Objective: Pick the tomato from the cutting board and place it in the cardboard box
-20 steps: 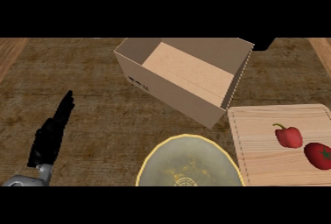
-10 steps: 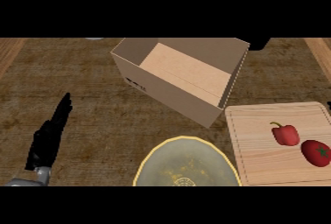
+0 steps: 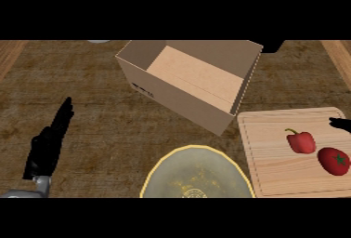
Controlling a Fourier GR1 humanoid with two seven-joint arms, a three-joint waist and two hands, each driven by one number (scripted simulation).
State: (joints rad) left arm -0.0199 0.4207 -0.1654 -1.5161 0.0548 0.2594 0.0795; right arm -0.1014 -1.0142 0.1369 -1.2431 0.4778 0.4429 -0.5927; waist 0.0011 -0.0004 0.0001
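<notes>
Step in hand appears to be the reach. The tomato [image 3: 334, 161] lies untouched on the cutting board [image 3: 274, 167], near its right edge, just beside a red bell pepper [image 3: 300, 141]. Nothing is held.

The right hand [image 3: 340, 123] shows only as a dark tip at the view's right edge, over the board's far right part. Too little is visible to tell whether its fingers are open or closed. The left hand [image 3: 49, 142] rests at the left of the desk [image 3: 89, 97], fingers straight and pointing up the view, empty.

The next move likely calls for bringing the right hand down over the tomato without nudging the pepper, closing round it, then carrying it up and left to the cardboard box [image 3: 188, 79].

The box stands open-topped and tilted, its near corner close to the board's upper left corner. A yellow-rimmed plate [image 3: 165, 165] sits at the lower middle, just beside the board. The desk is dark, mottled wood, with paler wooden strips at both side edges.
</notes>
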